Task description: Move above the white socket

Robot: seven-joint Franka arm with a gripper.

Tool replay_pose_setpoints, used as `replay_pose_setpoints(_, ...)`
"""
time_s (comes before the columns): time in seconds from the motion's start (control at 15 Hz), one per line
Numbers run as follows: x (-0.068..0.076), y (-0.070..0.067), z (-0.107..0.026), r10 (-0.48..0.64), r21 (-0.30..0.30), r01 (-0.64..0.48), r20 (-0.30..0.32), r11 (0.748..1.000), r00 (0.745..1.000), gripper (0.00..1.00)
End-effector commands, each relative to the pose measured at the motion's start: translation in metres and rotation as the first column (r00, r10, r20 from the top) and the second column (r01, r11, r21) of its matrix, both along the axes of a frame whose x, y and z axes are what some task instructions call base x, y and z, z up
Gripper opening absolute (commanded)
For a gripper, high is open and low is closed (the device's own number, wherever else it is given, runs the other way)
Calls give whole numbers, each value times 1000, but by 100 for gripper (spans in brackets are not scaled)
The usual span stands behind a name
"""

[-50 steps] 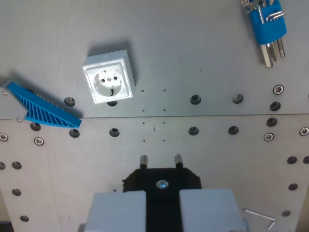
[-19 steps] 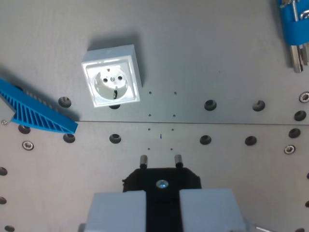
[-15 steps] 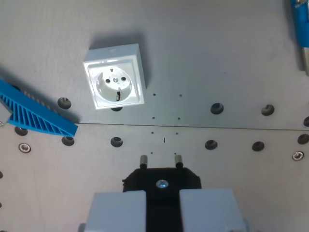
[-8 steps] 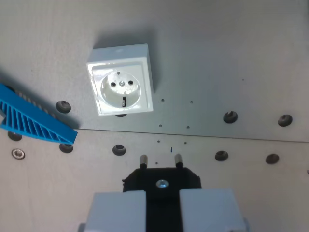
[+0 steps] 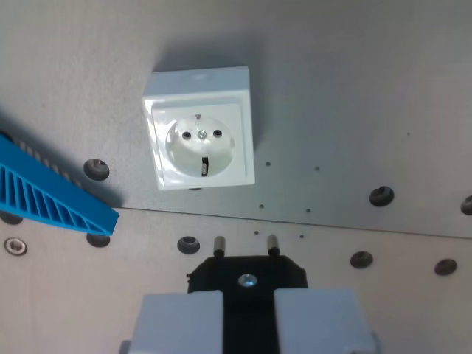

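The white socket point(image 5: 201, 129) sits face up on the grey metal plate point(image 5: 354, 88), in the upper middle of the wrist view. Its round recess shows two holes and an earth clip. My gripper point(image 5: 248, 299) is at the bottom middle, its two pale grey fingers point(image 5: 181, 321) shut on a black plug point(image 5: 247, 274). The plug's two metal pins point(image 5: 218, 245) point toward the socket and lie just below and to the wrist view's right of it, apart from it.
A blue ribbed plastic part point(image 5: 44, 199) lies at the wrist view's left, close beside the socket. The plate carries several holes and bolts point(image 5: 380, 195), and a seam between two plates point(image 5: 369, 227) runs across below the socket.
The camera has moved nearer the socket, which now looks larger and sits closer to the view's middle. The blue tool set at top right has left the view. The plug stays gripped.
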State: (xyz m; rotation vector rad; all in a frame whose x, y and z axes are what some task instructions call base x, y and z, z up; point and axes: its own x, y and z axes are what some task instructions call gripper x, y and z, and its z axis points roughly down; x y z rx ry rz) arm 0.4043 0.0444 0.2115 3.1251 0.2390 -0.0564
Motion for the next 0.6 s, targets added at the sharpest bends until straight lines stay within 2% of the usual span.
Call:
replay_pose_setpoints(0.07, -5, 5, -17, 65, 21, -67, 91, 998, 994, 0)
replay_pose_setpoints(0.6, -12, 14, -58, 81, 18, -83, 92, 996, 992, 0)
